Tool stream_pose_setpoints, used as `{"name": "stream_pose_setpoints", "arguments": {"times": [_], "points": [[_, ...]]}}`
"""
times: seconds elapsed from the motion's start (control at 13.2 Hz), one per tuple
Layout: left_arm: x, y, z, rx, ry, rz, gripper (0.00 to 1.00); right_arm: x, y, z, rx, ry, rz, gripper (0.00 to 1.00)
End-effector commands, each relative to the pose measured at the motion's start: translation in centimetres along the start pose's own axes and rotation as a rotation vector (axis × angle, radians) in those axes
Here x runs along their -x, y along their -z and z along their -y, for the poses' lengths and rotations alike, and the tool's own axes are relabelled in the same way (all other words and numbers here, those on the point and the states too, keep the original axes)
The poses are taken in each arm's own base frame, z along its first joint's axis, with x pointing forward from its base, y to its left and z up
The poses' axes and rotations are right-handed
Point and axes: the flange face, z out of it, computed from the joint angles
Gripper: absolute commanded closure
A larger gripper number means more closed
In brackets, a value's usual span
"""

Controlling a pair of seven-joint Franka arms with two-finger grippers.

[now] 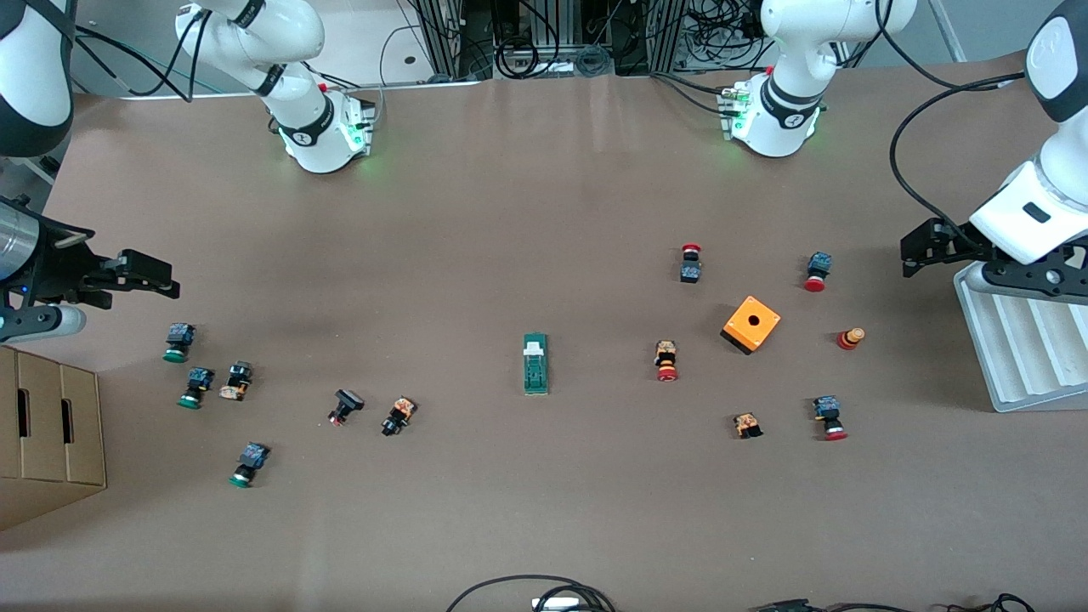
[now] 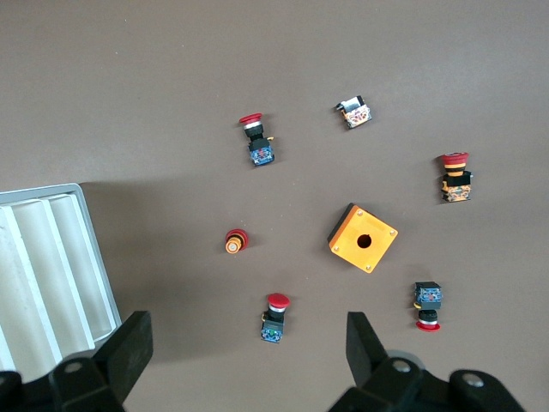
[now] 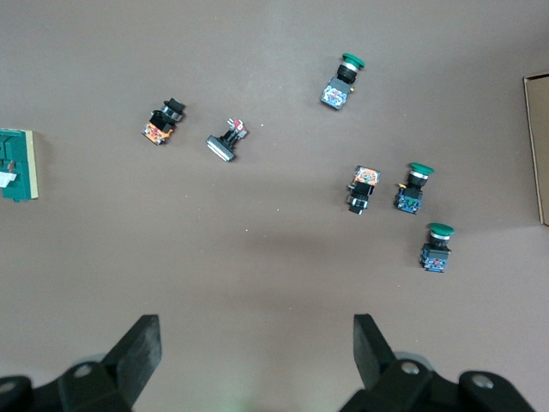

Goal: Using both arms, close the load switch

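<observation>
The load switch (image 1: 535,363) is a narrow green block with a white tab at the end toward the robots' bases. It lies flat near the middle of the table, and the right wrist view shows only its edge (image 3: 17,165). My left gripper (image 1: 916,248) (image 2: 249,335) hangs open with nothing between its fingers, over the table at the left arm's end, by the white tray. My right gripper (image 1: 157,280) (image 3: 255,335) hangs open and holds nothing, over the right arm's end, above bare table close to the green push-buttons. Both grippers are well away from the switch.
An orange cube with a hole (image 1: 751,324) (image 2: 363,238) and several red push-buttons (image 1: 666,360) lie toward the left arm's end. Green push-buttons (image 1: 178,342) and small black ones (image 1: 398,416) lie toward the right arm's end. A white ribbed tray (image 1: 1020,340) and a cardboard box (image 1: 51,433) stand at the table's two ends.
</observation>
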Motion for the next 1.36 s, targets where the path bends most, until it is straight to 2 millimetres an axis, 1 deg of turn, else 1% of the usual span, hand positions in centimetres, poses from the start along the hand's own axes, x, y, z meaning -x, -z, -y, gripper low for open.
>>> {"name": "stream_pose_setpoints", "arguments": {"times": [0.0,0.15,0.3,0.45,0.68,0.83,0.98,1.14,1.29], "points": [[-0.4,0.4,0.1,-0.012,0.002,-0.007,0.00,-0.2,-0.1,-0.3,0.004,0.002,-0.006,0.00],[-0.4,0.4,0.1,-0.012,0.002,-0.008,0.00,-0.2,0.2,0.1,0.007,0.010,-0.013,0.00],[-0.4,0.4,0.2,-0.012,0.004,-0.007,0.00,-0.1,0.2,0.1,0.004,0.008,-0.009,0.00],[-0.5,0.4,-0.2,-0.012,-0.001,-0.006,0.00,-0.1,0.3,-0.6,0.006,0.009,-0.014,0.00],[-0.4,0.3,-1.3,-0.009,-0.015,0.006,0.00,-0.1,0.3,-0.5,0.006,0.012,-0.014,0.00],[-0.6,0.3,-2.6,-0.009,0.008,0.006,0.00,-0.1,0.3,-0.5,0.006,0.010,-0.015,0.00],[-0.7,0.4,-4.7,0.002,0.051,0.012,0.00,0.0,0.4,-0.4,0.007,0.012,-0.017,0.00],[-0.8,0.7,-8.0,0.003,0.090,0.008,0.00,0.0,0.4,-0.4,0.007,0.012,-0.017,0.00],[-0.7,0.8,-10.7,0.006,0.122,0.004,0.00,-0.1,0.3,-0.5,0.006,0.010,-0.015,0.00]]}}
